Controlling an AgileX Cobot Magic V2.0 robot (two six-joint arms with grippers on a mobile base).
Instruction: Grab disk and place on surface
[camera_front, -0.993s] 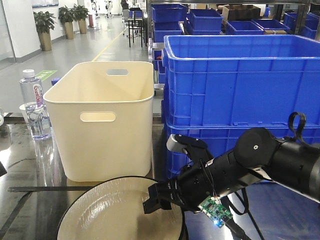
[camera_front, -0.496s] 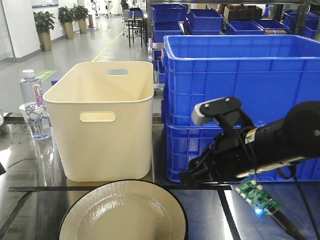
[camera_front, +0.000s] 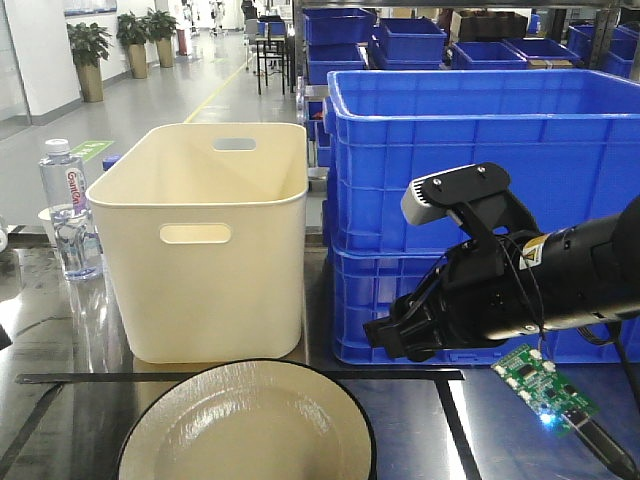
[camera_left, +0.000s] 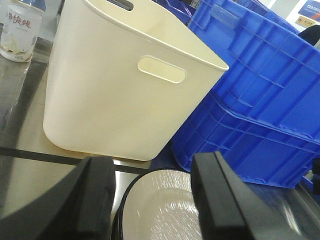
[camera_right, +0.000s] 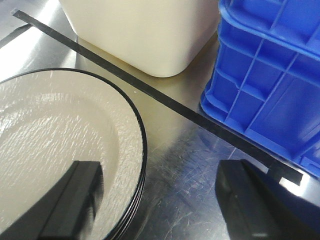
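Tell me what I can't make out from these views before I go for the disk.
- Disk: near edge cut off by the bottom of the front view and both wrist views.
- Cream bin: contents hidden by its walls.
- Left gripper: mostly cut off by the front view's frame.
- Right gripper: fingertips not cut off; the front view shows its open fingers.

Disk (camera_front: 245, 425) on surface (camera_front: 60, 400), bin (camera_front: 205, 240) behind, crates (camera_front: 480, 200) right of bin, bottle (camera_front: 68, 210) left.

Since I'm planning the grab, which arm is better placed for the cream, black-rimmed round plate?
Probably the right: the open right gripper hangs above and to the right of the cream, black-rimmed round plate; the left gripper, also open, only faces it.
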